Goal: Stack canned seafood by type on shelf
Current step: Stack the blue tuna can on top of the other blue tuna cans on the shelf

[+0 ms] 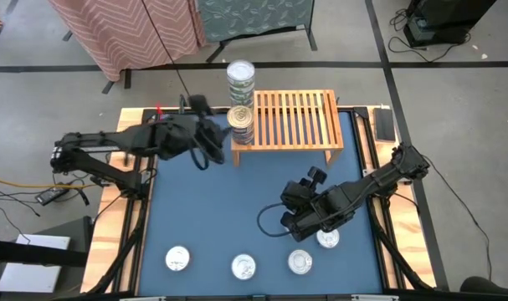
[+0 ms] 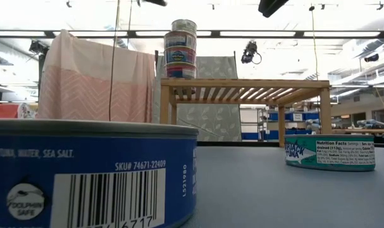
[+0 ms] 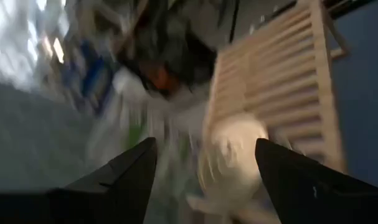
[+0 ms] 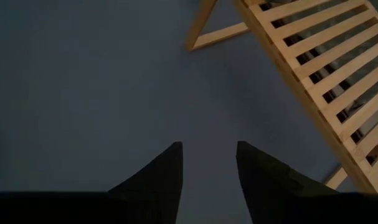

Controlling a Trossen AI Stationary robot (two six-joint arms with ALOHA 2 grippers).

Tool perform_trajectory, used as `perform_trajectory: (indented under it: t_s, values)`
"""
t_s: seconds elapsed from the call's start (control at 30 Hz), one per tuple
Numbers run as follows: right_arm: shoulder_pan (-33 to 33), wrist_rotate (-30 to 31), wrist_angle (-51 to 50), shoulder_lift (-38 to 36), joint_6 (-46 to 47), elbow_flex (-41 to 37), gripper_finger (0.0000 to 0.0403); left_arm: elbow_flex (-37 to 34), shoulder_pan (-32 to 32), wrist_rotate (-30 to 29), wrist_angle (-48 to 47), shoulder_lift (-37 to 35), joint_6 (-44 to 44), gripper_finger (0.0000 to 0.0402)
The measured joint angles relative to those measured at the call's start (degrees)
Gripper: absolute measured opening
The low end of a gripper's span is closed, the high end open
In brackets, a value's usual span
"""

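We see the left pincer (image 1: 210, 144) at the shelf's (image 1: 295, 117) left end, beside the tin stacks; its fingers (image 3: 123, 177) stand apart with nothing between them, so it is released. The left wrist view is blurred; only the pale slats and a whitish tin top below them can be made out.

Two stacks (image 1: 240, 82) occupy the left end of the shelf. From above, one column sits at the far corner and a second (image 1: 241, 125) just nearer. In the low view the stack (image 2: 181, 49) stands upright on the slatted top, with blue and red labels.

The rest of the shelf top is bare slats.

The right pincer (image 1: 291, 219) hangs over the blue surface (image 1: 212, 209), in front of the shelf and well apart from it. Its fingers (image 4: 157, 177) are parted over bare surface and grasp nothing: released.

Four loose tins lie in a row along the near edge: one (image 1: 177, 258) at left, one (image 1: 243, 267) next, one (image 1: 300, 262) further right, and one (image 1: 327, 239) partly under the right arm.
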Motion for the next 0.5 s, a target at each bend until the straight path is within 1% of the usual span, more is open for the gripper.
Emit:
perform_trajectory:
  t_s: [0.03,0.1,0.17,0.23,0.3,0.4,0.5]
  values:
    - [0.2,0.0,-0.1,0.0,0.4,0.0,0.0155,0.8,-0.2,-0.6,-4.8,-1.1,-5.8,0.0274]
    - [0.7,0.0,-0.2,0.0,0.7,0.0,0.0155,1.2,0.0,0.6,-11.0,-3.6,-18.4,0.0272]
    - [1.1,0.0,-0.2,0.0,0.7,0.0,0.0154,0.2,0.7,3.2,-15.2,-6.5,-25.8,0.0271]
    - [1.1,0.0,-0.2,0.0,0.7,0.0,0.0154,-2.0,1.4,2.9,-18.1,-8.4,-30.0,0.0271]
    - [1.1,0.0,-0.3,0.0,0.6,0.0,0.0154,-5.4,3.2,2.0,-18.0,-9.6,-33.5,0.0271]
    - [1.1,0.3,-0.3,0.0,0.0,0.0,0.0155,-11.1,7.7,1.2,-16.6,-9.3,-36.1,0.0271]
    - [1.1,0.9,-0.2,0.0,0.1,0.0,0.0154,-17.0,13.9,1.4,-11.8,-7.6,-36.8,0.0271]
